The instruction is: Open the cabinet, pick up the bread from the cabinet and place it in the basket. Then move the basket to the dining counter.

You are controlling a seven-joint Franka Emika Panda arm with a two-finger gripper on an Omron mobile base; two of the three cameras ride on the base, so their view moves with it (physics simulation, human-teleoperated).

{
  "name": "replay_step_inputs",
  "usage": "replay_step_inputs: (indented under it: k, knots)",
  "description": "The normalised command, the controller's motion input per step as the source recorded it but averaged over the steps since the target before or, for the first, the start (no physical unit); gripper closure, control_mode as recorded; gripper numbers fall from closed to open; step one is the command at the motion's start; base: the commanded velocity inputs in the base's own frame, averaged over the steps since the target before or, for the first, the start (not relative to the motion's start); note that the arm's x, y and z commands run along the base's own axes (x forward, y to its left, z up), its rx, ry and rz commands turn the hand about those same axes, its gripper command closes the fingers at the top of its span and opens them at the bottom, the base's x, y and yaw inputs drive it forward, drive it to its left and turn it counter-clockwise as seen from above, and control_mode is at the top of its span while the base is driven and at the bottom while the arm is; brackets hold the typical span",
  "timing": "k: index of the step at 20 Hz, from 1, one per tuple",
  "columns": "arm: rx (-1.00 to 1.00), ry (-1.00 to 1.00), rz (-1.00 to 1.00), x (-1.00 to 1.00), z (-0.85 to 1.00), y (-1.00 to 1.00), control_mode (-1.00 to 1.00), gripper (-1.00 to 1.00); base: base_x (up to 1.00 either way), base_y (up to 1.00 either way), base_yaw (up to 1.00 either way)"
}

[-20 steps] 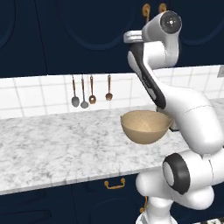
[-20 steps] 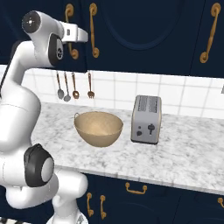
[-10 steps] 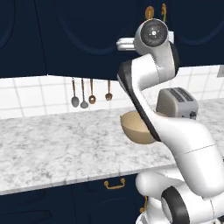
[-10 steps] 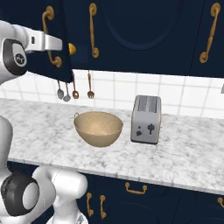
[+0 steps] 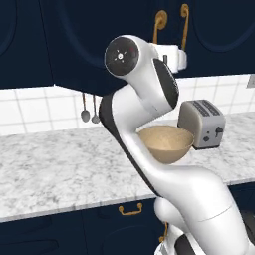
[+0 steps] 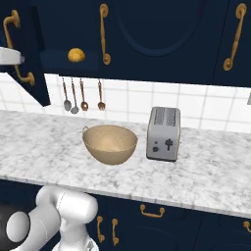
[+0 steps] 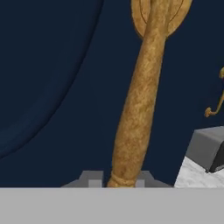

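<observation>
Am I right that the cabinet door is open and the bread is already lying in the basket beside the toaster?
Not quite: the bread is on the shelf inside the open cabinet, as the right base view shows. The basket beside the toaster holds nothing.

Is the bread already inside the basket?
No, the bread sits in the opened cabinet, and the basket holds nothing.

Marble counter in front of me: basket stands on it, toaster just beside, not touching. Above, inside the open cabinet, the bread lies on the shelf.
</observation>
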Motion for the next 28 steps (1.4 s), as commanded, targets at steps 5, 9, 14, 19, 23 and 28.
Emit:
replay_step_inputs:
  k: [5, 9, 14, 19, 23, 28]
  knots:
    - [-0.03, 0.05, -0.20, -0.87, 0.00, 0.63, -1.00, 1.00, 0.00, 0.00, 0.00]
    - [0.00, 0.00, -0.17, -0.43, 0.00, 0.44, -1.00, -1.00, 0.00, 0.00, 0.00]
    - [0.00, 0.00, -0.08, 0.00, 0.00, 0.08, -1.00, -1.00, 0.00, 0.00, 0.00]
    - [-0.01, 0.00, -0.05, -0.18, 0.00, 0.32, -1.00, -1.00, 0.00, 0.00, 0.00]
    - [0.04, -0.03, 0.04, -0.33, 0.00, 0.28, -1.00, -1.00, 0.00, 0.00, 0.00]
    - [0.20, -0.15, 0.31, -1.00, -0.29, -0.40, -1.00, -1.00, 0.00, 0.00, 0.00]
